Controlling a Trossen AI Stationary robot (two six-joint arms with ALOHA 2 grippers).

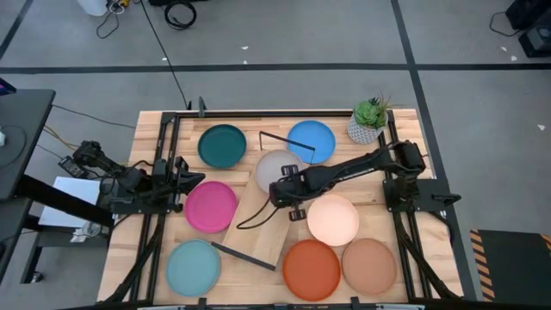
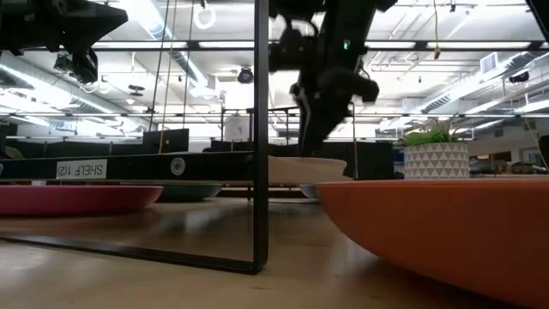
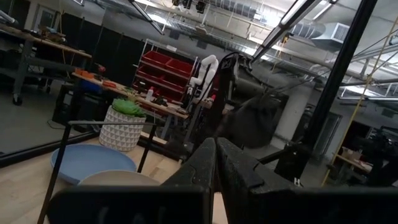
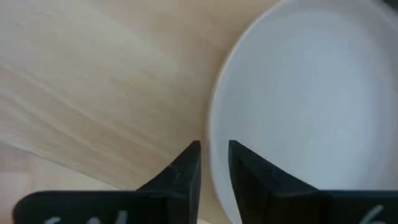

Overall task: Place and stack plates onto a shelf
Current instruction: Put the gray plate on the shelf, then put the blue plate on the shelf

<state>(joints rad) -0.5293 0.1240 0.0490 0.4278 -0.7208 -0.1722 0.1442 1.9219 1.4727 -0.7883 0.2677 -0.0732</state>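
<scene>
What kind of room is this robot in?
Probably a workshop or robot lab: ceiling ducts and strip lights overhead, red parts bins on racks, and workbenches behind the table.

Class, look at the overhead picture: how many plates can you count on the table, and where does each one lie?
8: dark teal and blue at the far side; grey, part-covered by the right arm, mid-table; magenta left; cream right; light blue, orange, tan-brown nearest.

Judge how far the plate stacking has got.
Barely begun. The grey plate seems to lie on one end of the shelf, with the right gripper at its rim. The left gripper waits beside the magenta plate. Seven plates lie unstacked on the table.
</scene>
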